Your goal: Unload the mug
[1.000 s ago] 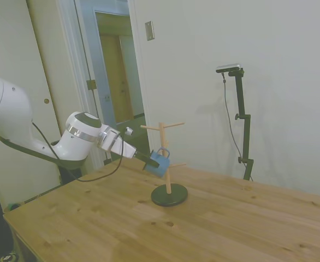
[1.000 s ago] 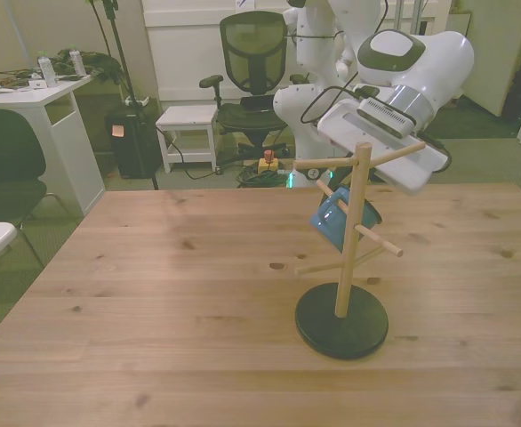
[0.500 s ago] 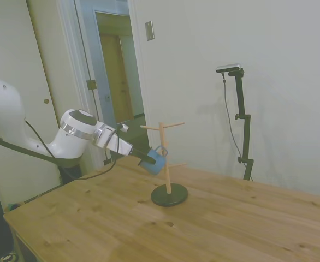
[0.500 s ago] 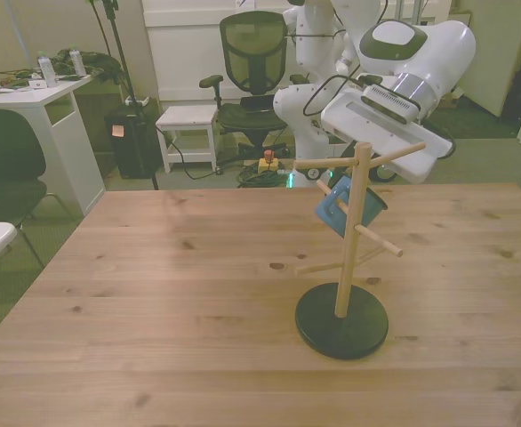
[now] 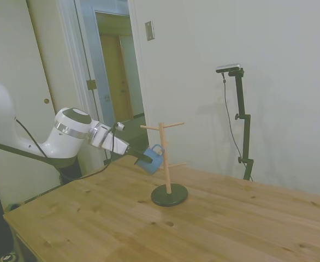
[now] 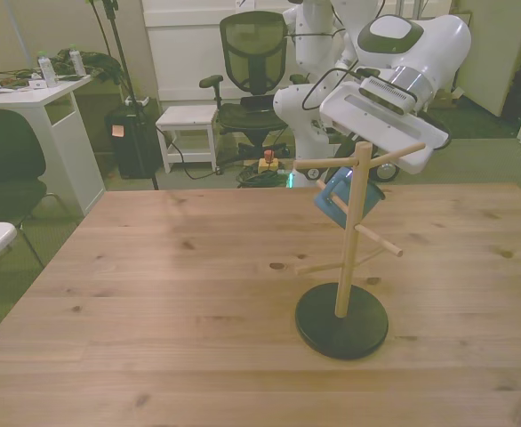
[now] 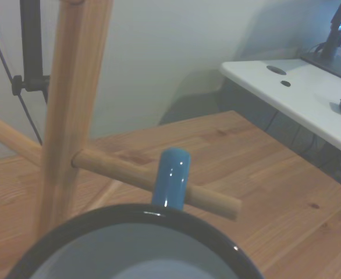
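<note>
Judging by its enamel look, the mug should be light, rigid and hard-walled, with a glossy skin that could slip under a loose pinch; it will not crush, though a knock against wood might chip the coating; the thin wall at the dark rim seems the sensible place to take hold, since the loop handle is needed free to clear the peg.

The mug hangs tilted beside the upright of the wooden peg stand, well above the tabletop; in the wrist view its handle is looped over a peg, sitting close to the peg's free end, so it is not yet off.

The gripper reaches in at a slant from the side view's left and meets the mug on the side away from the post; the jaws appear clamped on the mug's rim, with its white inside directly below the wrist camera; from the front view the mug is partly hidden behind the post, so the exact contact cannot be made out there.
</note>
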